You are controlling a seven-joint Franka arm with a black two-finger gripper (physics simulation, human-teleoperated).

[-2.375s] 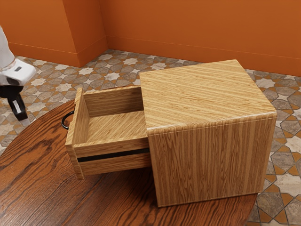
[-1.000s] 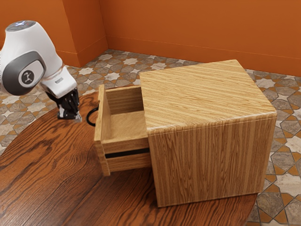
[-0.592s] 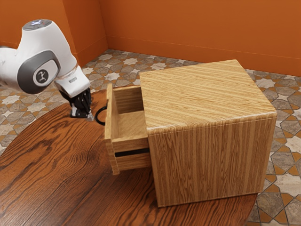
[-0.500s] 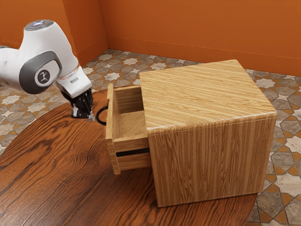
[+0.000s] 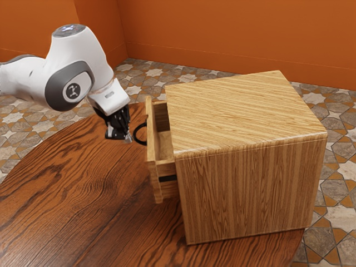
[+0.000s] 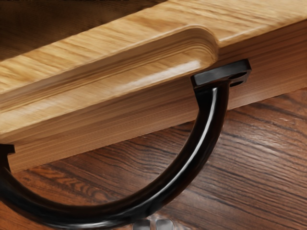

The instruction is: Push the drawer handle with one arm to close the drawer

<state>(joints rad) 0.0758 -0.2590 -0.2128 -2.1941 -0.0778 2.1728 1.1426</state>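
Ext. view: end effector, fingertips nearly together, sits at 9 o'clock by the handle, prob. to shove w/o gripping. Drawer juts from cabinet at 9, part open; needs more push twd 3.

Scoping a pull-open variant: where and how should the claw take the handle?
Mid-bow of the handle, coming from outside, facing the drawer front, where the claw is. I'd put one finger inside the loop, one outside. The bar arches out from the front, fixed at both ends, so its middle stands farthest off and likely leaves most finger room.
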